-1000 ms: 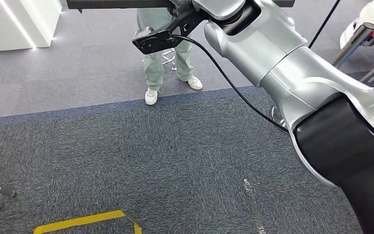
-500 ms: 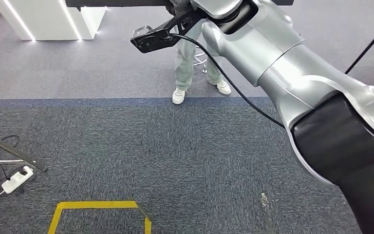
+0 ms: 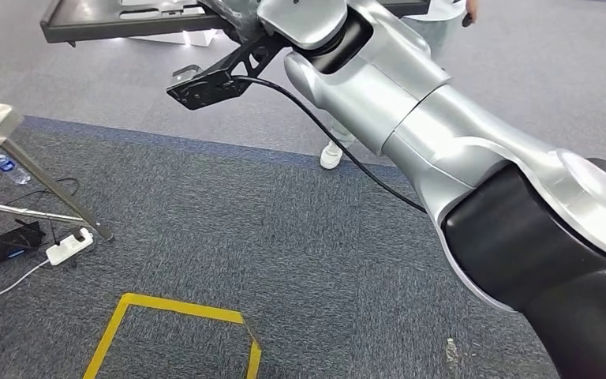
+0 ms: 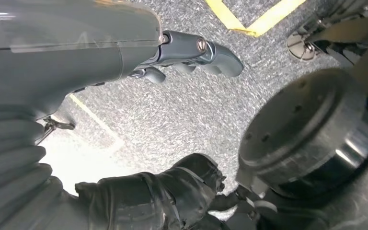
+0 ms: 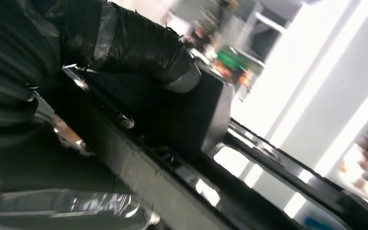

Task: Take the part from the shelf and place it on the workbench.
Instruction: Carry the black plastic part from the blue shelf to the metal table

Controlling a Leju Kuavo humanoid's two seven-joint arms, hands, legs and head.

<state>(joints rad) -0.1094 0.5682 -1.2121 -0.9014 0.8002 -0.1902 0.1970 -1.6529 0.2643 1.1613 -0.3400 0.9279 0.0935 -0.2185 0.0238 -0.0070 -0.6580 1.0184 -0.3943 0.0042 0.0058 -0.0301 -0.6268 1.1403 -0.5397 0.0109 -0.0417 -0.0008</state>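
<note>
Grey-blue carpet floor (image 3: 229, 237) fills the head view, with a paler grey strip across the upper part. Yellow tape outline (image 3: 175, 312) sits at the bottom, left of centre. At the left edge: white power strip (image 3: 69, 245) with cables, slanted metal leg (image 3: 51, 185), small water bottle (image 3: 6, 166) behind it.

The right arm (image 3: 442, 150) runs from lower right up to top centre, silver with a black section nearest the camera. A black bracket (image 3: 209, 79) with a cable hangs off the wrist, upper centre-left.

At the top edge the part (image 3: 118, 20), a dark flat tray-like frame, stretches across upper left, held up in the air above the floor. The right hand (image 3: 233, 12) is at the middle of its near edge, mostly cut off by the frame edge. In the right wrist view the right hand (image 5: 120, 43) grips the black part (image 5: 172, 143): black-wrapped thumb lies on top of a black block of it, rail running under the hand.

In the left wrist view the left hand (image 4: 187, 52) hangs over the carpet, fingers loosely extended, holding nothing.

Behind the arm, a person's white shoe (image 3: 331, 155) stands on the pale strip.
</note>
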